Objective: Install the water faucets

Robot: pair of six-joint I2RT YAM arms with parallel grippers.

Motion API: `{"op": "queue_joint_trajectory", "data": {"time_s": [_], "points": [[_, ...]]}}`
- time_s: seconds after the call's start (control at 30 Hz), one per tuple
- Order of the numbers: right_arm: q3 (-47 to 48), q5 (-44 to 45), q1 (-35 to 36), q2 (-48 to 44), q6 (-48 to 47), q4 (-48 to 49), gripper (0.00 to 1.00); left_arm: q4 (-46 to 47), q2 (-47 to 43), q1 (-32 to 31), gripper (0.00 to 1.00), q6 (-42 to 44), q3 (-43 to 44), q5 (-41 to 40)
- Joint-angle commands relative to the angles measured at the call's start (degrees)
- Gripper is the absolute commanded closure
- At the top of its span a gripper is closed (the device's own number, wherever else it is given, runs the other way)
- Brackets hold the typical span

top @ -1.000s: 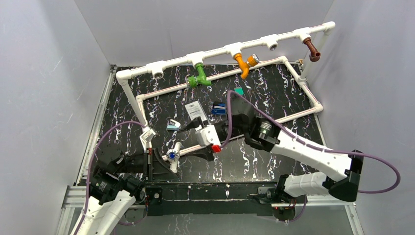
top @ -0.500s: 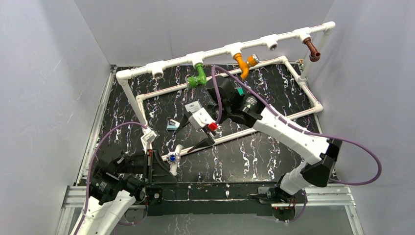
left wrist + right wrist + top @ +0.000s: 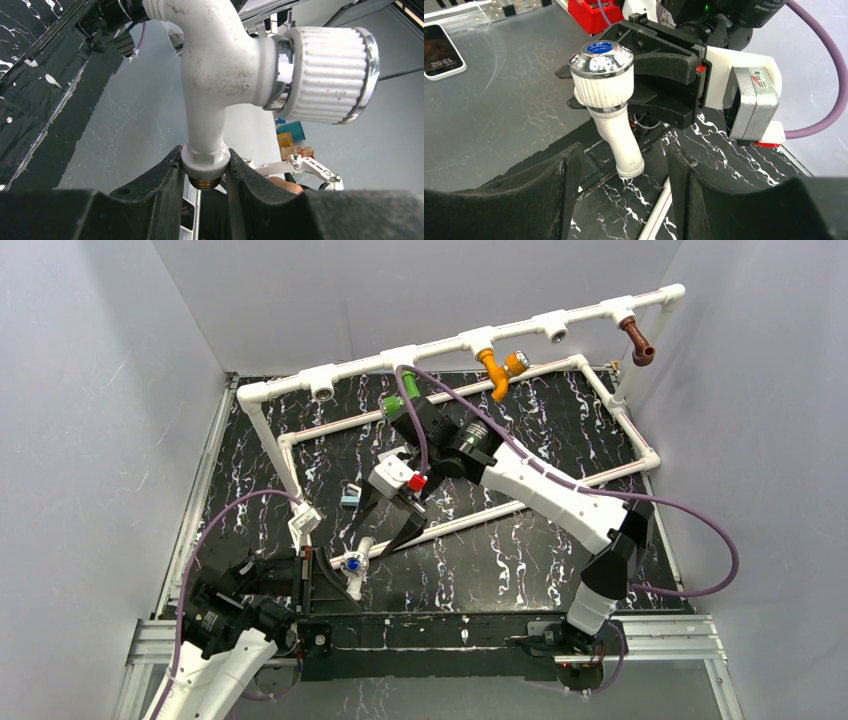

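Top view: the right gripper (image 3: 372,538) has swung left and now hangs over the white faucet (image 3: 354,562), which the left gripper (image 3: 335,575) holds near the front edge. Left wrist: the jaws clench the faucet's threaded end. Right wrist: the spread fingers (image 3: 559,190) flank the faucet without touching it.

left arm (image 3: 215,680), right arm (image 3: 545,490) showing white shells, black joints, purple cables (image 3: 837,80) trailing; right gripper (image 3: 380,535) wearing black fingers (image 3: 551,200), red tab (image 3: 417,481) sitting at 1 o'clock.
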Motion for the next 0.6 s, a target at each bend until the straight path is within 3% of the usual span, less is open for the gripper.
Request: {"op": "queue_joint_trajectory", "data": {"time_s": [0.0,0.57], "points": [[4.4,-4.7,0.1,2.2,-4.4,-5.5,0.33,0.3,-0.3,-0.3,1.00,0.6,2.2,1.7],[8.8,-6.4,2.8,7.2,-12.7,-14.9,0.46,0.4,0.3,-0.3,1.00,0.8,2.1,1.7]]}}
